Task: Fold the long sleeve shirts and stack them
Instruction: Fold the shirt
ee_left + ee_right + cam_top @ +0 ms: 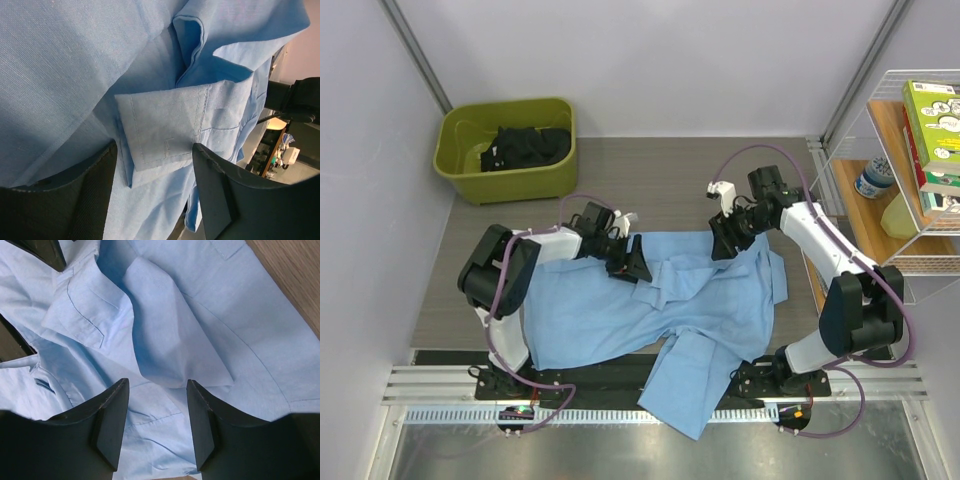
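Both arms bent inward, claws low and parted

The left arm (505, 275) doubles back at its elbow and runs its forearm out to the left claw (632, 262), which tips downward. The right claw (728, 238) sits near it on its right, apart from it and slightly farther from the bases. Behind the right claw, the right arm (845, 300) rises from its base, bends sharply at the elbow and stretches its white forearm in toward the wrist. In each wrist view the dark fingers (95, 195) stand apart, a plain gap between their tips, both pairs pointing downward
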